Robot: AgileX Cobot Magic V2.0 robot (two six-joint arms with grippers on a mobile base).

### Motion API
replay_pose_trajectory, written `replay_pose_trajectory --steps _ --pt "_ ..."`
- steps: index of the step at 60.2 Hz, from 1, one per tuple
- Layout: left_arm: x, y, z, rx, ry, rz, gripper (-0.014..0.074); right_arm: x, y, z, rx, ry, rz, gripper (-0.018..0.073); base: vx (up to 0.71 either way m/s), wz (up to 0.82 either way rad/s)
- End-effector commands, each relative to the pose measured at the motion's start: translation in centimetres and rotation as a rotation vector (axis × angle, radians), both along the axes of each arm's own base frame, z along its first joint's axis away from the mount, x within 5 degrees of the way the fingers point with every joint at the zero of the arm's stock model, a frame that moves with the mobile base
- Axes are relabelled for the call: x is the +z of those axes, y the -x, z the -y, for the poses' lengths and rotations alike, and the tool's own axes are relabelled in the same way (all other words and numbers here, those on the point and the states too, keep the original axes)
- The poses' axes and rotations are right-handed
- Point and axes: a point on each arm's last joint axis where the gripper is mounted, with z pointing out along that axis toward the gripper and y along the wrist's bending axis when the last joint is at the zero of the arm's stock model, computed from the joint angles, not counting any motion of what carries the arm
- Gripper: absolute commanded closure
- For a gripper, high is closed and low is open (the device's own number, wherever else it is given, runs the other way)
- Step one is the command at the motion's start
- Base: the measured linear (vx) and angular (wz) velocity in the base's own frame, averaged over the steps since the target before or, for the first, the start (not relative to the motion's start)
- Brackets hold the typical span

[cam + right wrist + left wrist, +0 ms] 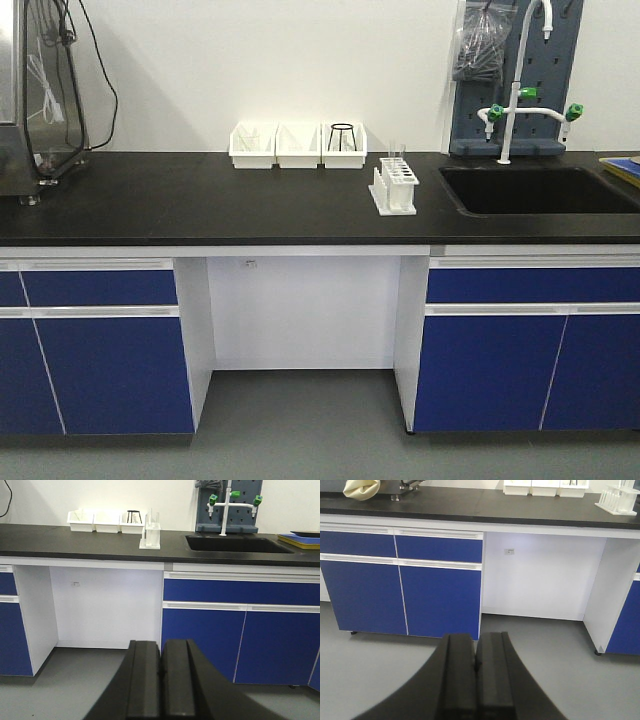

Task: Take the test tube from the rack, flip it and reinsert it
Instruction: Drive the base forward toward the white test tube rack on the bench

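Observation:
The small white rack stands on the black countertop just left of the sink, with clear test tubes upright in its far holes. It also shows in the left wrist view and in the right wrist view. My left gripper is shut and empty, at about countertop height in front of the blue cabinets, far from the rack. My right gripper is shut and empty, also at about countertop height. Neither arm shows in the front view.
Three white open-front bins stand at the back of the counter. A black sink with a white faucet lies right of the rack. Equipment with cables stands at the far left. Blue cabinets flank a knee gap.

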Motion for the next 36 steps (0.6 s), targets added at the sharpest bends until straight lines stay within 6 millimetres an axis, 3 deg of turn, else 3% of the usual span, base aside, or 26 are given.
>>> replay_pose_trajectory --steps 1,36 --pt "0.7 -0.05 0.08 -0.011 -0.003 0.089 0.0603 0.75 0.02 0.05 -0.008 0.004 0.09 0.0568 0.0 0.0" --pt "0.7 -0.05 0.08 -0.011 -0.003 0.089 0.0603 0.76 0.02 0.05 -0.008 0.004 0.091 0.0568 0.0 0.0"
